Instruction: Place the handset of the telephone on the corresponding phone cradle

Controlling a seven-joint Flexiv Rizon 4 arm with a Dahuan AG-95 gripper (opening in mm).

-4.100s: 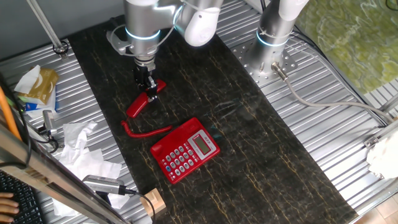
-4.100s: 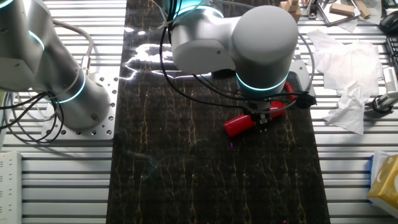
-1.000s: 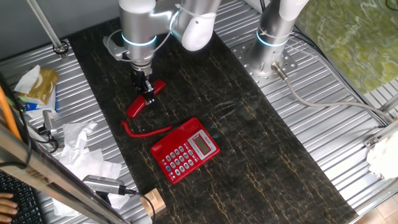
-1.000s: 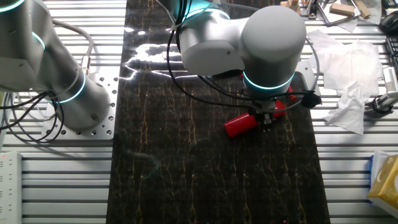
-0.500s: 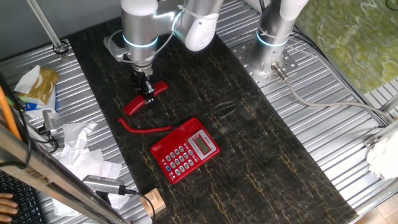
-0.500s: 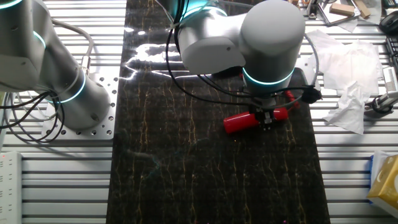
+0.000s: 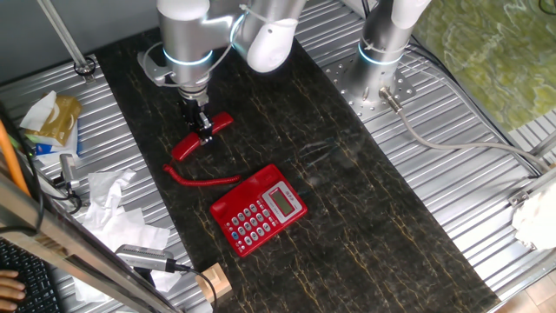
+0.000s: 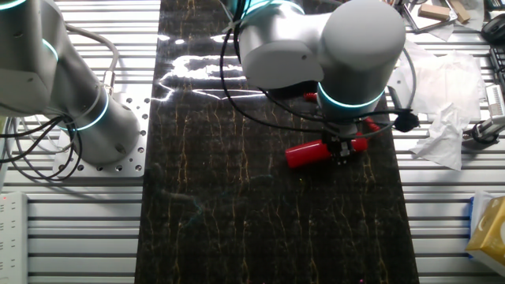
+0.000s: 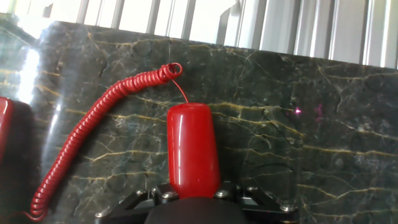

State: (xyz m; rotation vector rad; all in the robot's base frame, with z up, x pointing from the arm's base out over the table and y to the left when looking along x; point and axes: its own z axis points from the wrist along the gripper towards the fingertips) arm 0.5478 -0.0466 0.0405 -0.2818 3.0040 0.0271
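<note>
1. The gripper (image 7: 202,132) is clamped on the handset (image 7: 200,137). In the hand view the red bar runs straight out from between the black finger mounts at the bottom edge, gripped partway along its length.
2. In the other fixed view the gripper (image 8: 342,150) pinches the handset (image 8: 316,152) toward one end, with the longer free part reaching out toward 9 o'clock from the fingers.
3. The handset (image 9: 193,151) is a slim glossy red bar with a rounded end. A thin straight wire leaves that end and joins a coiled red cord (image 9: 93,121), which curves away toward 7 o'clock in the hand view.
4. In one fixed view the handset lies tilted, its low end toward 7 o'clock and its high end toward 2 o'clock of the gripper. Whether it touches the dark marbled mat (image 7: 365,209) I cannot tell.
5. The cord (image 7: 201,180) lies on the mat between handset and telephone (image 7: 259,209).
6. The telephone sits at about 5 o'clock from the gripper, well apart. Its keypad and pale display face up, and the phone cradle (image 7: 234,198) along its side holds nothing.
</note>
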